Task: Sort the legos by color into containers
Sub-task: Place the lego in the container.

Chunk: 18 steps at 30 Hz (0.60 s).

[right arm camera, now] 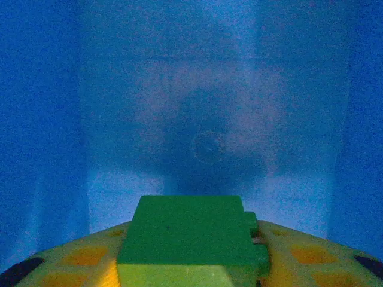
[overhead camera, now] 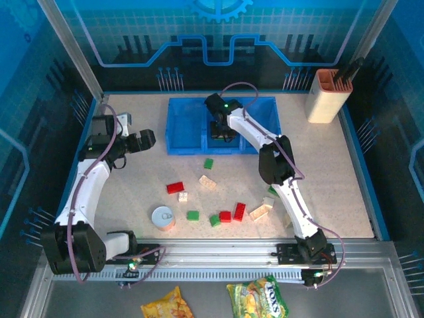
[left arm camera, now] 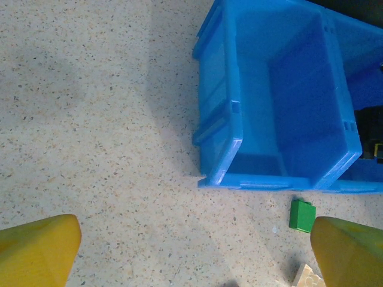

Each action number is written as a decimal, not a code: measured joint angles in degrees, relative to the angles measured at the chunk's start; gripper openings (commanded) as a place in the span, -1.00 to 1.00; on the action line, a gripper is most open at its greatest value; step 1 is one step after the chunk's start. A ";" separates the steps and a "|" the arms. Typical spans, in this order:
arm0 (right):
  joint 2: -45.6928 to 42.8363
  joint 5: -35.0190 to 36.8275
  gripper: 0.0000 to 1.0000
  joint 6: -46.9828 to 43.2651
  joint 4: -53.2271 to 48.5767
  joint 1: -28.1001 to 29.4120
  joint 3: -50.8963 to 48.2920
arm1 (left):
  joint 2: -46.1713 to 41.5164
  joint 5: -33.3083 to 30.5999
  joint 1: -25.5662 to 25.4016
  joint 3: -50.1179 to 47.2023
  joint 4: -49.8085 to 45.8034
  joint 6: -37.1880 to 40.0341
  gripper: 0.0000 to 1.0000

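The blue containers point(overhead camera: 182, 151) stand at the back middle of the table as one bin with three compartments. My right gripper point(overhead camera: 218, 131) reaches down into the middle compartment. In the right wrist view its yellow fingers point(right arm camera: 311, 254) are opening around a green lego point(right arm camera: 185, 230) just above the blue floor point(right arm camera: 209, 119). My left gripper point(overhead camera: 147, 138) hovers open to the left of the bin with nothing between its fingers point(left arm camera: 36, 251). Loose legos lie in front of the bin: green point(overhead camera: 209, 163), cream point(overhead camera: 207, 181), red point(overhead camera: 175, 187), red point(overhead camera: 239, 211) and several more. The left wrist view shows the bin wall point(left arm camera: 218, 143) and a green lego point(left arm camera: 301, 215).
A round white-orange tin point(overhead camera: 163, 218) sits near the front left of the bricks. A tall beige holder point(overhead camera: 326, 96) stands at the back right corner. Two snack bags point(overhead camera: 257, 297) lie below the table's front rail.
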 measured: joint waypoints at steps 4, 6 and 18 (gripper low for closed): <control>1.27 -0.04 0.05 0.24 -0.24 -0.33 0.50 | -0.04 0.00 0.00 0.00 0.00 0.00 0.98; 1.81 -0.11 0.07 0.39 -0.24 -0.46 0.52 | -0.13 0.00 0.00 -0.02 0.02 0.00 0.98; 2.95 -0.26 0.18 0.42 -0.26 -0.66 1.25 | -1.11 0.00 0.00 -0.68 0.02 0.00 0.98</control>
